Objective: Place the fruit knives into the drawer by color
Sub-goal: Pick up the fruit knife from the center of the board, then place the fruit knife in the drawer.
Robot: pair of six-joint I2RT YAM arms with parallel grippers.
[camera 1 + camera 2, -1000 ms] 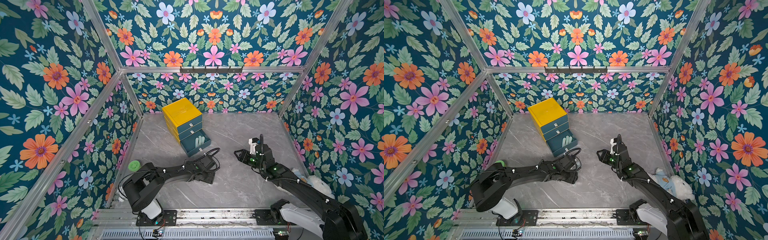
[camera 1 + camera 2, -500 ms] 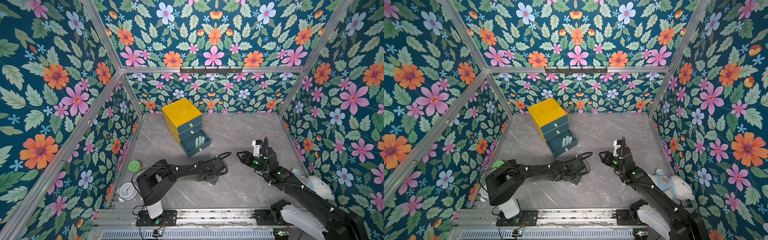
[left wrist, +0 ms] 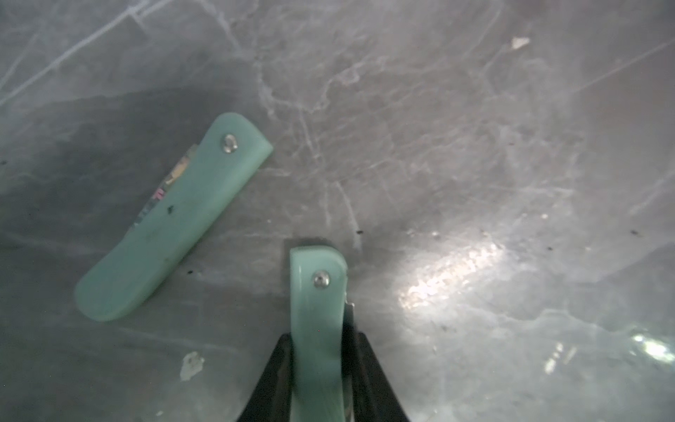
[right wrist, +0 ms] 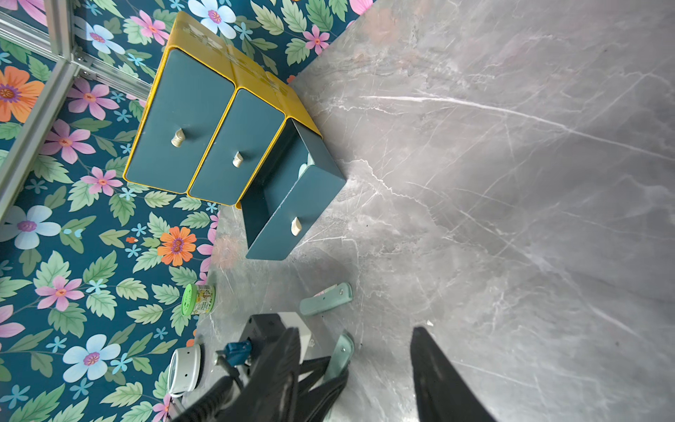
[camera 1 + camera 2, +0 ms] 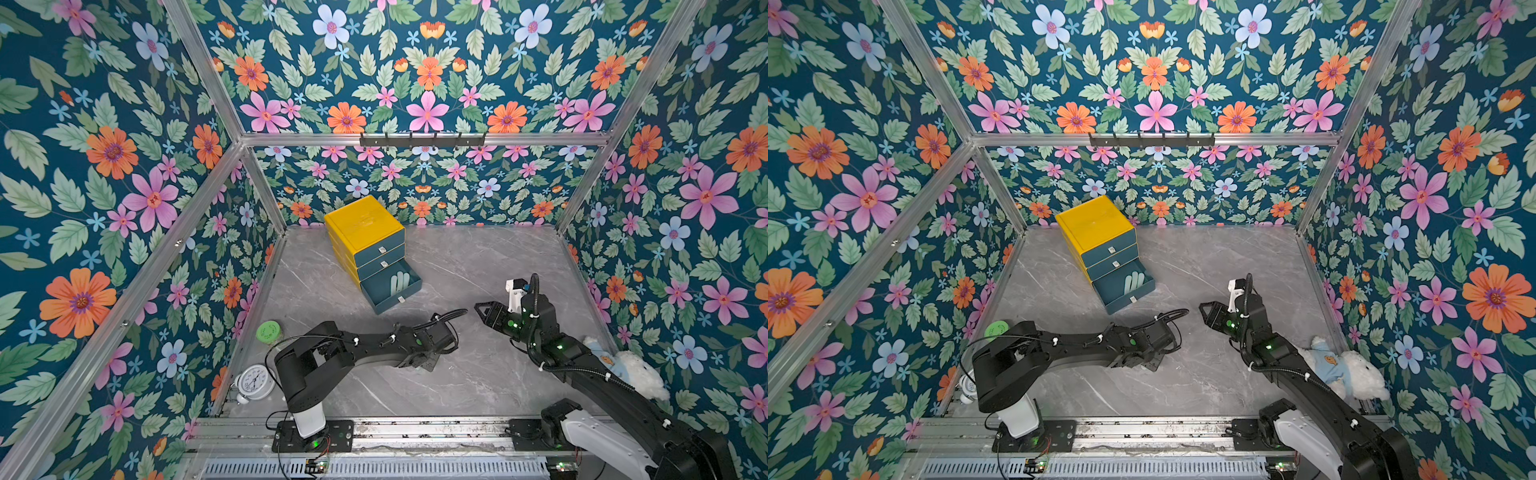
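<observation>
At the lower centre of the left wrist view, the left gripper [image 3: 317, 339] is clamped on a mint knife [image 3: 317, 288], whose lower end is cut off by the frame. A second mint knife [image 3: 171, 219] lies apart on the tabletop [image 3: 475, 146]. The label on the green-lidded jar [image 4: 199, 299] is too small to read. The right gripper [image 4: 354, 330] stands open, empty. More mint knives [image 5: 400, 284] lie in the pulled-out bottom drawer [image 5: 386, 303] of the cabinet [image 5: 361, 224].

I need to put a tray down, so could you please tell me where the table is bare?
Bare: the grey marble tabletop beyond the right arm, from the yellow cabinet with teal drawers to the floral wall; the front strip between the arm bases. Crowded: the left front edge, with a green-lidded jar, white alarm clock and left arm.
</observation>
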